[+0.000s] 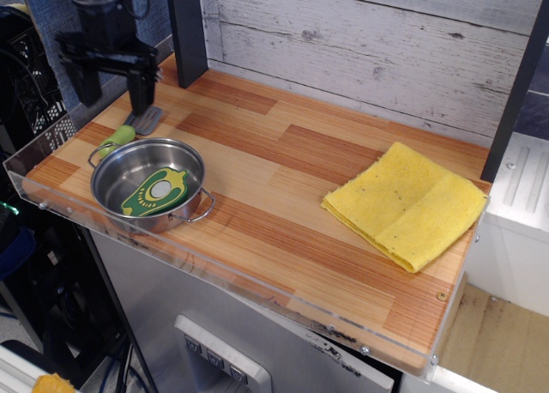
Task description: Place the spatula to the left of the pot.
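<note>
The gripper (112,84) is cut off above by the top edge of the view; only its lower body and two fingers (141,88) show. One finger covers part of the spatula (133,127) blade. The pot (151,184) rim hides the end of the spatula handle. The table (283,178) hides the floor beneath.
</note>
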Controlling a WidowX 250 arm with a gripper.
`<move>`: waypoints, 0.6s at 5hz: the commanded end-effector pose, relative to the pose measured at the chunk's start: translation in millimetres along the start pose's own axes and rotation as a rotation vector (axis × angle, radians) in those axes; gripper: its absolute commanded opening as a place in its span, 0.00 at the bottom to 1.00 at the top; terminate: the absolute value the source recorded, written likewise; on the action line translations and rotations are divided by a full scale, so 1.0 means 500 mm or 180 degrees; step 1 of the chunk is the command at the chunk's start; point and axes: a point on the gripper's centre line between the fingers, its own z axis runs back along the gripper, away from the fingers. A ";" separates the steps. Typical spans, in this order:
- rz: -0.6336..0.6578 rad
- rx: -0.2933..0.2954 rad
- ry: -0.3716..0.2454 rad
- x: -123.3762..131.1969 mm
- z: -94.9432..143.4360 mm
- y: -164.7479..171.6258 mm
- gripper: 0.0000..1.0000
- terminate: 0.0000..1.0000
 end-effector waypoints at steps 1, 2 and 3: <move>0.0022 0.0052 0.0010 -0.019 -0.014 -0.031 1.00 0.00; 0.0040 0.0046 0.0105 -0.042 -0.043 -0.045 1.00 0.00; 0.0013 0.0083 0.0346 -0.068 -0.096 -0.062 1.00 0.00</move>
